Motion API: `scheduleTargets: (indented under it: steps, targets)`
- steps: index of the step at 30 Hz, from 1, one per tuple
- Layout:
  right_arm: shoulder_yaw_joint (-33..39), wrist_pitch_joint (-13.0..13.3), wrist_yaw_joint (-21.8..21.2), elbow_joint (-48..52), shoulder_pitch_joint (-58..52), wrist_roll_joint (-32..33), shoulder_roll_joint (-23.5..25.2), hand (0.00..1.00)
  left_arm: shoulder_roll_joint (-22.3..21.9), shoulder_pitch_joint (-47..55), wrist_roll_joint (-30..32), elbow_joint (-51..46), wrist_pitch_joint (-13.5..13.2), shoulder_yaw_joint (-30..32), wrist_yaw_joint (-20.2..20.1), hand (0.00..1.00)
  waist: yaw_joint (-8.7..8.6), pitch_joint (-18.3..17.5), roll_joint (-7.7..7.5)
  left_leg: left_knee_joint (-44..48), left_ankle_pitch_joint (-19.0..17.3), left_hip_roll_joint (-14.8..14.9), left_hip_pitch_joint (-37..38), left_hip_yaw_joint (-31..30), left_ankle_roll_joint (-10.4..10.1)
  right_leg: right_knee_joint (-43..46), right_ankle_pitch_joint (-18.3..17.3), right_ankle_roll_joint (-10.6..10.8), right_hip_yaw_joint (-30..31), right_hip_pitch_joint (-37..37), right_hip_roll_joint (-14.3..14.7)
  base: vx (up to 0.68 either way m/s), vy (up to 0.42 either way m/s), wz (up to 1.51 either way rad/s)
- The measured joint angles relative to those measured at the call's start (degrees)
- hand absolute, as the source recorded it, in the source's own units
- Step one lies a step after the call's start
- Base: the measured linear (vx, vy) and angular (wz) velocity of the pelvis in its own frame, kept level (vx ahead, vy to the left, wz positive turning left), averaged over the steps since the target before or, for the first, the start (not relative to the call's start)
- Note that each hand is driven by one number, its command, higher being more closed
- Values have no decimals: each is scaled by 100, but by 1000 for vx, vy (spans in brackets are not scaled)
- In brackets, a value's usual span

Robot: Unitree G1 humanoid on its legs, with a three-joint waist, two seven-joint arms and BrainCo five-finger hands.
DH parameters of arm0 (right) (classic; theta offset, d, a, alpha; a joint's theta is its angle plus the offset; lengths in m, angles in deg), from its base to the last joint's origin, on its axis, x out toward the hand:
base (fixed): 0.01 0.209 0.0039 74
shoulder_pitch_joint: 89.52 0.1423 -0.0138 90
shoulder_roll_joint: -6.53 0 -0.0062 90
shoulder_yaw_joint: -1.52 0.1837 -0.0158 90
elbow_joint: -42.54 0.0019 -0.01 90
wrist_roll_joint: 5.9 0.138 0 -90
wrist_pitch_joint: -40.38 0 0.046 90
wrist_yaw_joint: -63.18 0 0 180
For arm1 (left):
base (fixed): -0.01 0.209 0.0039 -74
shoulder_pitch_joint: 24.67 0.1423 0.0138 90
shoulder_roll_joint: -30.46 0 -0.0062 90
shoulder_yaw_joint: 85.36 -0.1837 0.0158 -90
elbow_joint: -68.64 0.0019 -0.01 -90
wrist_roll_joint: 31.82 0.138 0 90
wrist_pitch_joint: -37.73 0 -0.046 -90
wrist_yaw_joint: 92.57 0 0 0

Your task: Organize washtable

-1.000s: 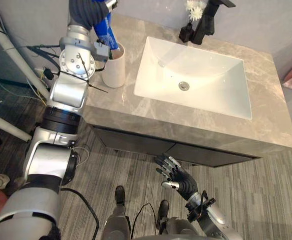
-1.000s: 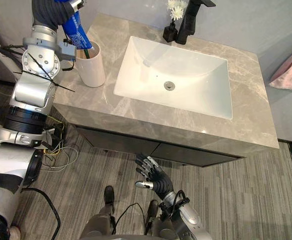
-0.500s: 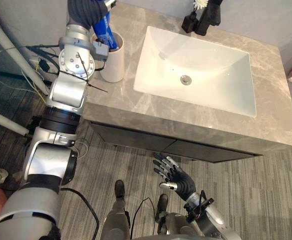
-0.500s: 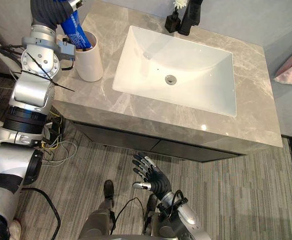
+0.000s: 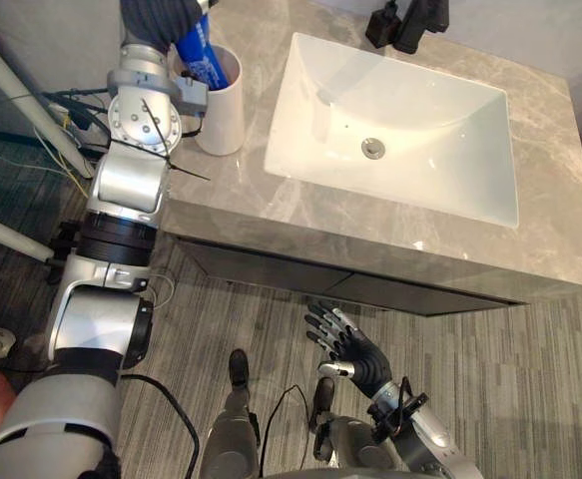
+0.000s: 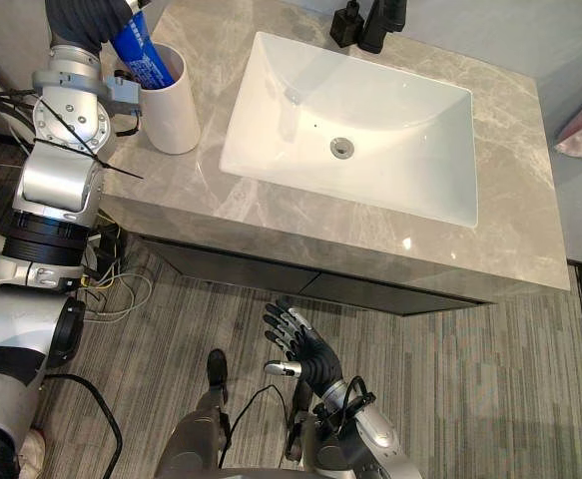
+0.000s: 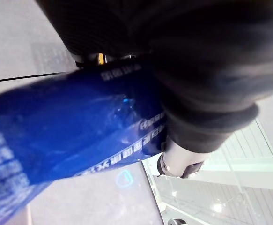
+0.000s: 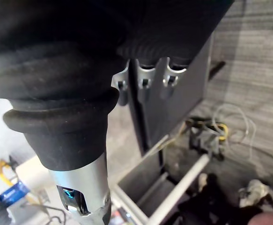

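The left hand (image 5: pixel 157 14) is closed around the upper end of the blue tube (image 5: pixel 203 58), at the far left corner of the desk (image 5: pixel 370 244). The tube is tilted, and its lower end stands inside the white cup (image 5: pixel 221 110). The cup stands upright on the desk, just beside the left edge of the sink (image 5: pixel 400 130). The right hand (image 5: pixel 355 351) hangs low in front of the desk, above the floor, with its fingers spread and holding nothing.
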Motion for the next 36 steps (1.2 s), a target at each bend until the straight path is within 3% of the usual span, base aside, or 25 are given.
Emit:
scheduleTargets:
  steps: [18,24,28,29,32,36]
  targets:
    - [46,49,-9,0,86,114,-110,0,5,19,-177,-316,-133,-126,-376,0,15,35,80,11,2,-15,53,27,2,22,-3,-4,5,24,-20,0,0,0]
    - [37,49,-9,-4,228,114,-112,0,93,54,-446,-1098,-264,-127,-367,0,23,13,226,27,13,-34,131,23,16,29,-7,-6,6,97,-39,0,0,0]
    - [68,50,-22,-12,235,110,-117,0,307,646,-459,-2617,-670,14,-380,0,68,-156,502,-2,12,-61,152,4,16,30,-43,-29,3,128,-62,2,10,2]
    - [69,50,-31,-19,232,109,-116,0,318,759,-465,-2751,-735,39,-385,100,89,-196,547,-2,12,-60,157,3,16,29,-43,-29,2,133,-61,0,0,0]
    - [147,48,-106,-61,212,85,-102,0,317,1800,-706,-3462,-881,445,-592,100,173,-399,761,-4,11,-55,230,-43,15,16,-49,9,-60,242,-55,5,-1,5]
    - [303,45,-119,-250,118,-18,20,0,137,3190,-1121,-4022,-978,967,-879,100,190,-551,805,-5,9,-55,278,-142,12,-2,-107,-17,-139,322,-48,-4,-4,14]
